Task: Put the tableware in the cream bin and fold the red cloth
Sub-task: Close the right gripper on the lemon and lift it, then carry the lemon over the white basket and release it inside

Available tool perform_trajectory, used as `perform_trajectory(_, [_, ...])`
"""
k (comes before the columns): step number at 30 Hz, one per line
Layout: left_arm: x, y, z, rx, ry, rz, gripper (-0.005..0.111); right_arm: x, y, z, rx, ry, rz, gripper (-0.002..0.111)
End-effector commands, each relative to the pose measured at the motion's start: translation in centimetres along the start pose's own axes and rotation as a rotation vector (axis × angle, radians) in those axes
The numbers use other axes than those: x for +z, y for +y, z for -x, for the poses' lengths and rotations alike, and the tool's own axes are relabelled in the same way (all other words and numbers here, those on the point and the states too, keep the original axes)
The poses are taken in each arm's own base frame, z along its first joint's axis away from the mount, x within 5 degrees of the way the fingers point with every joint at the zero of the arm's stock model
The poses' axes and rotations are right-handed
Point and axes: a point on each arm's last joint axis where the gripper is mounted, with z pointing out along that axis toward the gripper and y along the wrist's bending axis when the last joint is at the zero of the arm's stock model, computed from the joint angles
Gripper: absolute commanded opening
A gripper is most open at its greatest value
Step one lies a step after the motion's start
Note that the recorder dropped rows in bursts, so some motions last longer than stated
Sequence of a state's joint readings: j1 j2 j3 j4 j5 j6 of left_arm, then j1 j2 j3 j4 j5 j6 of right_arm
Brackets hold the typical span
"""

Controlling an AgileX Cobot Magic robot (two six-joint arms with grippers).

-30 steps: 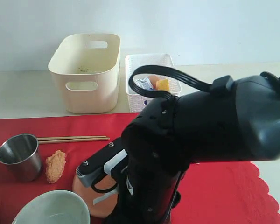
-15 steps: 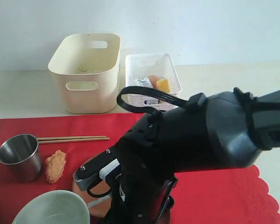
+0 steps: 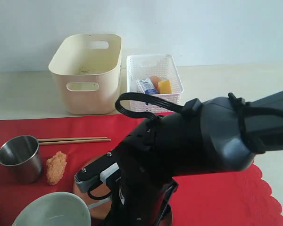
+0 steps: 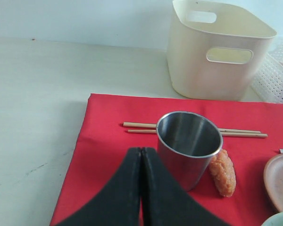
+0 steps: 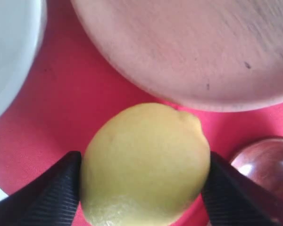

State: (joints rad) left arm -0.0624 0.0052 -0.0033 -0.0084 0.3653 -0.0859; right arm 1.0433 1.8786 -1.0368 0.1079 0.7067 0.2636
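Just beside the round brown plate (image 5: pixel 188 47), on the red cloth (image 4: pixel 108 141): right gripper (image 5: pixel 144 176) jaws clamped on lemon (image 5: pixel 144 150). Left gripper (image 4: pixel 141 157) jaws together, empty, beside steel cup (image 4: pixel 188 146). Between steel cup and cream bin (image 4: pixel 212 56): chopsticks (image 4: pixel 240 133).

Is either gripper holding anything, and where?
The right gripper grips the lemon by its two opposite sides; the left gripper is shut on nothing.

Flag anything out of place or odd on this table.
Two foods sit among the tableware: a breaded orange piece lies bare on the red cloth beside the steel cup, and the right gripper has its fingers against a lemon, which is not tableware. Nothing looks spilled or broken.
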Motion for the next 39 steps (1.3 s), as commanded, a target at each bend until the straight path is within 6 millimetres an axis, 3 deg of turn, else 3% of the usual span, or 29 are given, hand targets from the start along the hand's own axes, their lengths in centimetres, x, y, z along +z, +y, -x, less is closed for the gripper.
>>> perform_trajectory(1, [0.0,0.0,0.0,0.0,-0.011,0.002,0.0,0.6,-0.1,-0.3,-0.013,0.036,-0.021,0.017])
perform_trajectory(4, [0.0,0.0,0.0,0.0,-0.011,0.002,0.0,0.6,-0.2,-0.4,-0.04,0.047,-0.026,0.001])
perform_trajectory(8, [0.0,0.0,0.0,0.0,-0.011,0.002,0.0,-0.1,-0.1,-0.4,-0.055,0.037,-0.018,0.0])
perform_trajectory(11, [0.0,0.0,0.0,0.0,-0.011,0.002,0.0,-3.2,0.1,-0.6,-0.081,-0.038,0.007,0.0])
perform_trajectory(13, [0.0,0.0,0.0,0.0,-0.011,0.002,0.0,-6.9,0.2,-1.0,-0.115,-0.14,0.037,0.0])
perform_trajectory(17, [0.0,0.0,0.0,0.0,-0.011,0.002,0.0,-11.7,0.1,-2.0,-0.165,-0.295,0.063,0.0])
perform_trajectory(23, [0.0,0.0,0.0,0.0,-0.011,0.002,0.0,-17.2,-0.8,-2.1,-0.226,-0.578,-0.001,0.0])
perform_trajectory(27, [0.0,0.0,0.0,0.0,-0.011,0.002,0.0,-21.0,-3.1,0.5,-0.172,-0.719,-0.082,0.0])
perform_trajectory(31, [0.0,0.0,0.0,0.0,-0.011,0.002,0.0,-22.8,-6.2,3.4,-0.099,-0.794,-0.166,0.0])
perform_trajectory(35, [0.0,0.0,0.0,0.0,-0.011,0.002,0.0,-23.2,-10.0,6.9,-0.024,-0.812,-0.26,0.0])
perform_trajectory(39, [0.0,0.0,0.0,0.0,-0.011,0.002,0.0,-21.6,-14.4,10.7,0.054,-0.781,-0.322,0.0])
